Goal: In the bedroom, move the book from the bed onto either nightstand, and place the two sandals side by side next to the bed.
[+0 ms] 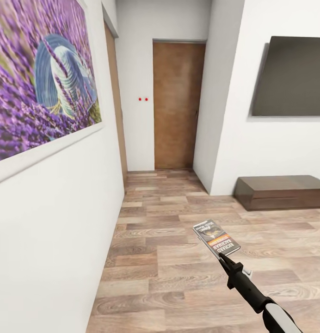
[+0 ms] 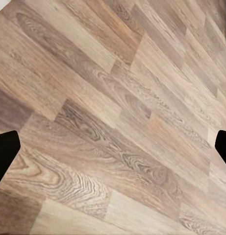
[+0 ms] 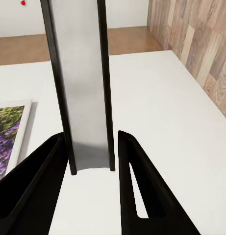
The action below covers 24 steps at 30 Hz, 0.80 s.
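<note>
The book [image 1: 216, 237], a thick hardcover with a dark grey cover, an orange band and pale lettering, hangs flat above the wood-plank floor in the head view. My right gripper [image 1: 223, 259] is shut on its near edge. In the right wrist view the book [image 3: 83, 83] stands edge-on between the two black fingers [image 3: 135, 176], which press on it from both sides. In the left wrist view, my left gripper [image 2: 113, 147] is open over bare floor, its dark fingertips [image 2: 5, 152] far apart. The bed, nightstand and sandals are out of view.
A white wall with a large purple lavender picture [image 1: 40, 78] runs close along the left. Ahead, a corridor leads to a brown door [image 1: 177, 104]. On the right stand a low dark cabinet [image 1: 280, 190] and a dark wall screen [image 1: 292, 76].
</note>
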Motion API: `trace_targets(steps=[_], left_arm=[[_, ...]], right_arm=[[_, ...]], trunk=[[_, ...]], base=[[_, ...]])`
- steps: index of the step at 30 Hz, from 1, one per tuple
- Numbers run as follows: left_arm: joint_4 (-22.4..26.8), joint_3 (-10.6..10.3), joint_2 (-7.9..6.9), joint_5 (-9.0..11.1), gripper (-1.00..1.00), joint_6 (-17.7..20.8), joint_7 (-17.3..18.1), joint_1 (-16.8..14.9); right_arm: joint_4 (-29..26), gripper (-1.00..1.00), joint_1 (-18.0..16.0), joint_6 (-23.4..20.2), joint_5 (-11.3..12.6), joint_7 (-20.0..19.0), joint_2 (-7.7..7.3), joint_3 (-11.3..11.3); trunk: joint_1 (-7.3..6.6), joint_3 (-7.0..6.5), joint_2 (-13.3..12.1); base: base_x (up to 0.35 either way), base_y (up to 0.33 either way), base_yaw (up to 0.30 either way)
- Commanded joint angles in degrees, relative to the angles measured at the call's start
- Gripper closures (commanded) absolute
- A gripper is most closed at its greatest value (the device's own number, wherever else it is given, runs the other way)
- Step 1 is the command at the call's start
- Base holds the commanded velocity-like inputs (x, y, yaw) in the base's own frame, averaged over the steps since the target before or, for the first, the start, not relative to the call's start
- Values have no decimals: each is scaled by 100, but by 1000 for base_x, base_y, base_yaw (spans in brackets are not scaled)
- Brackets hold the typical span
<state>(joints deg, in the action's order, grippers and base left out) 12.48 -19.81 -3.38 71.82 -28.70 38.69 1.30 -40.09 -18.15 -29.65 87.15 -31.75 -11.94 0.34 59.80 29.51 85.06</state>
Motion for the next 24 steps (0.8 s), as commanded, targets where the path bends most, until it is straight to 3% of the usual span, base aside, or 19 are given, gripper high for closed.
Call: trace_targets(steps=[1,24], left_arm=[[9,-49,-5,54,-100,-20,5,1],[9,-50,-13,55,-100,-16,22,1]], right_arm=[[1,100,-4,-49,74,2,-2,1],[1,100,-4,-46,74,2,-2,1]], trunk=[[2,4,2],[2,4,2]], base=[[229,0,-119],[239,0,-154]])
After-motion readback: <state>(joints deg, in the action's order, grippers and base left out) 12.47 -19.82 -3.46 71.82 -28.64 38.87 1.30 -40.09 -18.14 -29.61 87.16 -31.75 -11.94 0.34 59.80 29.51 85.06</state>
